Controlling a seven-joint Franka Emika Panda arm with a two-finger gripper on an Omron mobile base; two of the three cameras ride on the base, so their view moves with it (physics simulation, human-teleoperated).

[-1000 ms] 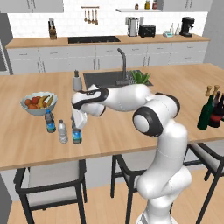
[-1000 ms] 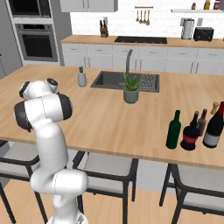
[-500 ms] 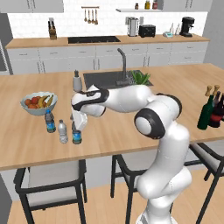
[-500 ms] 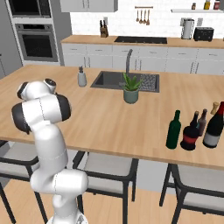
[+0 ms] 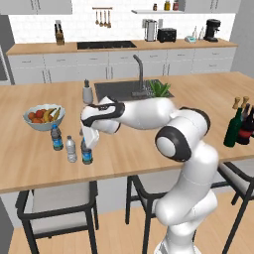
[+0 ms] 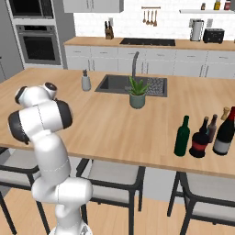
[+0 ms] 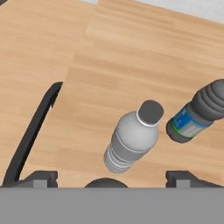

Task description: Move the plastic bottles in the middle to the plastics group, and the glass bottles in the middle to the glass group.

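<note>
A small blue-labelled plastic bottle (image 5: 87,153) with a dark cap stands upright on the wooden island. It is right beside the plastics group, a pale dark-capped bottle (image 5: 71,149) and another blue-labelled one (image 5: 57,138). My gripper (image 5: 88,144) hangs just above it, open, with the jaws wide on either side of its cap (image 7: 105,183). In the hand view the pale bottle (image 7: 132,139) and the blue-labelled bottle (image 7: 195,114) lie ahead of the fingers (image 7: 40,177). At the island's right end the green wine bottle (image 6: 182,137) and the squat black red-banded bottle (image 6: 200,140) stand by the glass group (image 6: 225,133).
A fruit bowl (image 5: 42,117) sits behind the plastic bottles. The grey soap dispenser (image 5: 87,93), the sink (image 5: 130,90) and a potted plant (image 6: 137,93) are further back. Two brown shakers (image 5: 241,102) stand behind the glass bottles. Stools (image 5: 54,203) line the near edge.
My jaws have spread wide apart, off the small blue-labelled bottle, which now stands free on the island. The arm has barely shifted.
</note>
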